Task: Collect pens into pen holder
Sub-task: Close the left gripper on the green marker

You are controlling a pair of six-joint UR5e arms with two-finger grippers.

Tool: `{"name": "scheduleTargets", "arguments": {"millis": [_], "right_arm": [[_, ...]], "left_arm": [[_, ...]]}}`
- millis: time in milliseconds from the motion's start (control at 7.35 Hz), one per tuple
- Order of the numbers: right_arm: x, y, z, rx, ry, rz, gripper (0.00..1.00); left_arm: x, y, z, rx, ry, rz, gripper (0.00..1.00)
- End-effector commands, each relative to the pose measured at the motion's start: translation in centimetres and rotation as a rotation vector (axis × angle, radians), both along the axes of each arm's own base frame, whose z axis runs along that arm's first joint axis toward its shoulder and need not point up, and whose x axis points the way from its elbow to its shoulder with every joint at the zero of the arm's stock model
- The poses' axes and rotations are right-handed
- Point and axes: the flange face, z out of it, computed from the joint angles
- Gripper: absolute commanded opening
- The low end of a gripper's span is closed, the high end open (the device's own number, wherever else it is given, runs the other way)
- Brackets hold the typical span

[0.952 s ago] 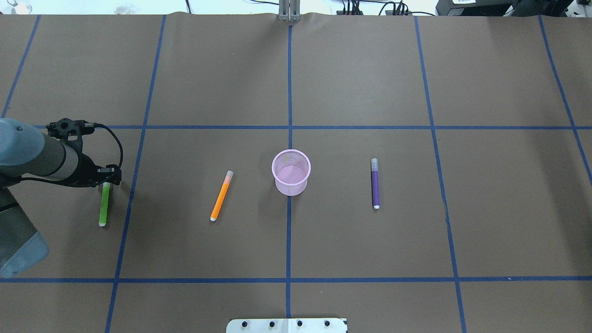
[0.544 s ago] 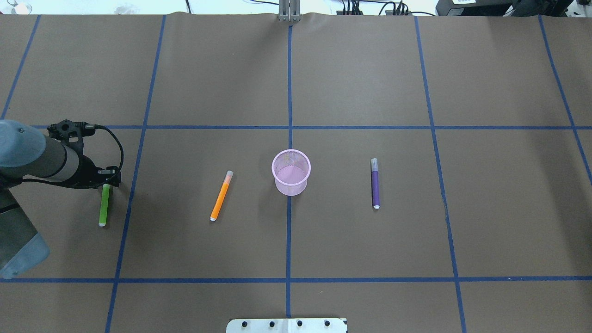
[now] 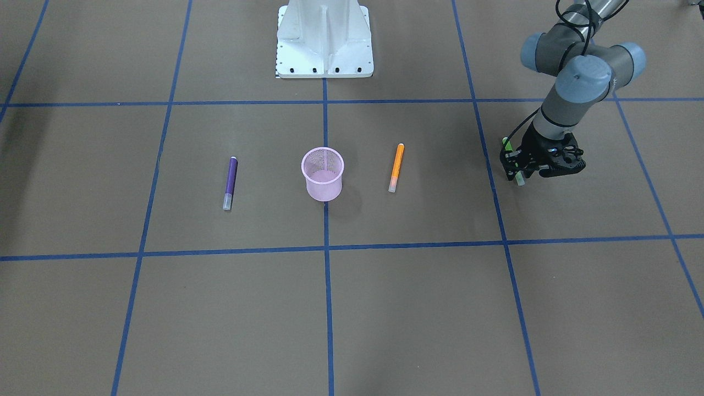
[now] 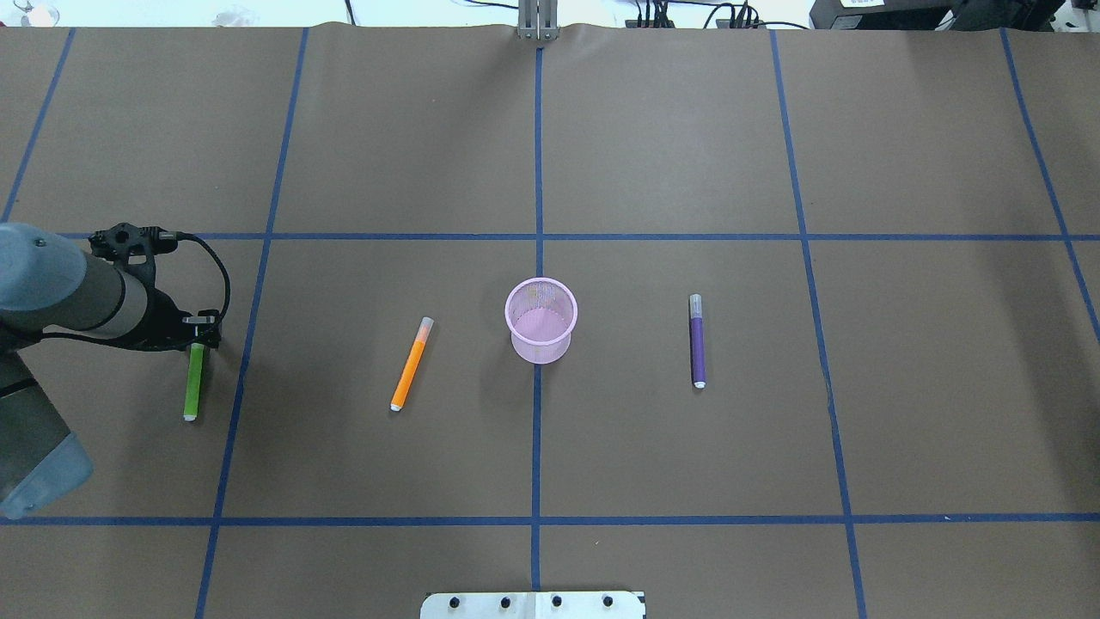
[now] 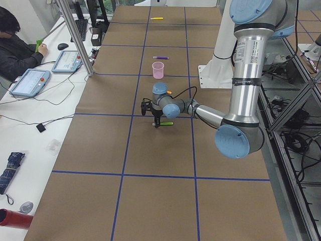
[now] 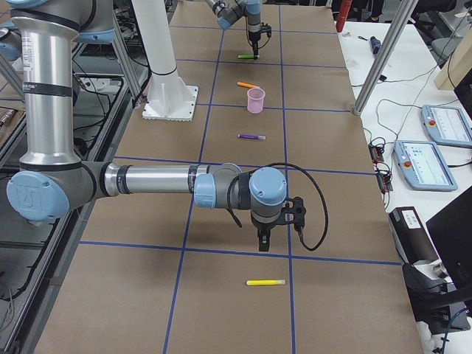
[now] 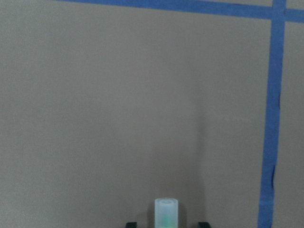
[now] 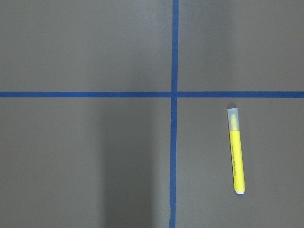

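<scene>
Brown paper is seen stretched across the table, ruled into big squares by blue tape. On the white side bench, one blue-edged console is laid near another. A person is seated there. A folded umbrella and a red cylinder are parked at the near end.

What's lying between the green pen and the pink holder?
Only the orange pen, lying flat; the overhead view shows it between the green pen and the pen holder.
</scene>
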Motion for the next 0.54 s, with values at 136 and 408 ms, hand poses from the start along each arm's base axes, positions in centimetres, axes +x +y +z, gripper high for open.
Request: {"name": "scheduleTargets", "arguments": {"millis": [136, 408], "right_arm": [[-0.09, -0.03, -0.13, 0.001, -0.015, -0.001, 1.0], [-0.08, -0.04, -0.27, 0.003, -0.013, 0.0, 1.0]], "left_arm": [[-0.04, 0.04, 0.01, -0.003, -0.001, -0.002, 0.3], [-0.08, 0.08, -0.37, 0.0, 0.004, -0.003, 0.0]]}}
